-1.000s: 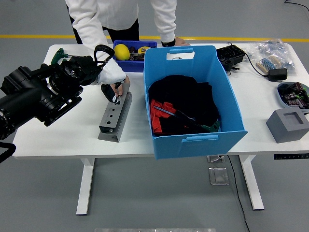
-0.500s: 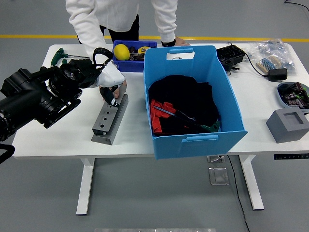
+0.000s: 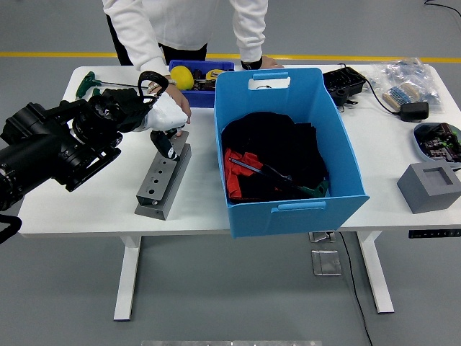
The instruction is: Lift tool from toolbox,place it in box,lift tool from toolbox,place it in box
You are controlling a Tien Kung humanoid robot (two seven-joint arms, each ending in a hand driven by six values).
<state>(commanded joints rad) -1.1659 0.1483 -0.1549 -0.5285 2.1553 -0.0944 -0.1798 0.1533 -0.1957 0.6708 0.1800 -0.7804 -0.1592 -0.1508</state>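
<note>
My left hand (image 3: 124, 108) reaches in from the left, over the table's left part and the far end of a grey metal bar with holes (image 3: 162, 179). A person's hand (image 3: 171, 107) is behind my hand's white front. My hand's black finger with a light tip (image 3: 168, 146) shows over the bar's far end. The dark blue toolbox (image 3: 189, 96) stands behind, with a yellow object (image 3: 181, 75) and tools in it. The large light-blue box (image 3: 289, 148) holds black and red items.
A green-handled tool (image 3: 87, 83) lies at the far left. On the right are a black device (image 3: 343, 81), a charger (image 3: 413, 109), bagged parts (image 3: 410, 78), a round tray (image 3: 436, 138) and a grey block (image 3: 431, 186). The person stands at the far side.
The person's hand has pulled back from the grey bar toward the toolbox. The bar has shifted a little left and nearer. My left arm has barely moved.
</note>
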